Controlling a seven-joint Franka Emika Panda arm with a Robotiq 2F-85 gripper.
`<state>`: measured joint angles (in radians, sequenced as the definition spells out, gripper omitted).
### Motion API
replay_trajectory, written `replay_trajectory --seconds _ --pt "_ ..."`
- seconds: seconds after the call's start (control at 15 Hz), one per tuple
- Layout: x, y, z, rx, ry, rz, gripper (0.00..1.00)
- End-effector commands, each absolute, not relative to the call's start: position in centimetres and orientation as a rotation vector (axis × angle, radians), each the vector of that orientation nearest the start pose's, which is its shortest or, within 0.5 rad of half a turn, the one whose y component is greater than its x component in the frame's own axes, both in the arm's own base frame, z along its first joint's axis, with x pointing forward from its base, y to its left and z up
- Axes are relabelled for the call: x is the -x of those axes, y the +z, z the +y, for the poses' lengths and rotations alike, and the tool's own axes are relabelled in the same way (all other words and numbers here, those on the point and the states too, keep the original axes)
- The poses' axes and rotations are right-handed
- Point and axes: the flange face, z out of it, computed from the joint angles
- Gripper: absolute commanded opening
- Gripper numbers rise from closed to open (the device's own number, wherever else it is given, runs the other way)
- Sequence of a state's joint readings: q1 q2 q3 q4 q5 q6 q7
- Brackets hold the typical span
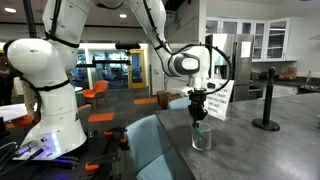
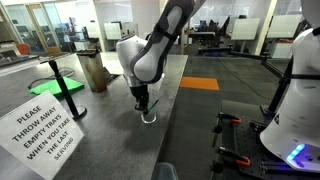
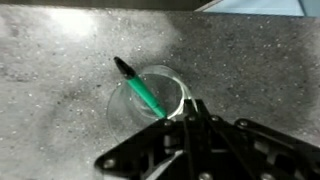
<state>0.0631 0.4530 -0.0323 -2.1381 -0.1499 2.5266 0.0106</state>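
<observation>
The jaws are closed on the rim of a clear drinking glass, and in the wrist view the lower end of a loose green marker is hidden behind the gripper. The rest of the marker slants away from the jaws, with its black cap at the far end. The cap points up and sticks out over the rim of the glass. I cannot tell if the green end touches the bottom. In both exterior views the glass stands upright on the grey speckled surface, directly under the jaws, and the arm comes down on it almost vertically. Near the glass, but apart from it, a white printed sign stands on the same surface. A black post with a round foot stands farther away. As I judge it, the step in hand is the grip on the rim of the glass, with the marker already inside. The next move calls for a straight vertical path, because the marker is tilted and a sideways push against the rim could tip the light glass. If the glass is released, the jaws should open only when it stands steady.
</observation>
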Motion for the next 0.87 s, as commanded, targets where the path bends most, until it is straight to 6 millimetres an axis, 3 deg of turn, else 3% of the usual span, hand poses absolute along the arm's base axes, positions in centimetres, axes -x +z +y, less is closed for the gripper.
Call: replay_trajectory --seconds 0.0,0.07,0.27,0.6,0.67,0.8 --pt "-56.2 18.9 1.4 3.250 0.075 -0.194 0.11" --pt "-56.1 18.9 1.3 3.242 0.086 -0.197 0.31" --pt "-56.0 19.4 1.7 3.233 0.090 -0.215 0.53" --pt "-55.4 23.8 2.2 3.250 0.079 -0.230 0.90" --pt "-55.2 25.0 2.2 3.258 0.075 -0.231 0.97" --pt "-54.8 27.0 2.3 3.269 0.059 -0.240 1.00"
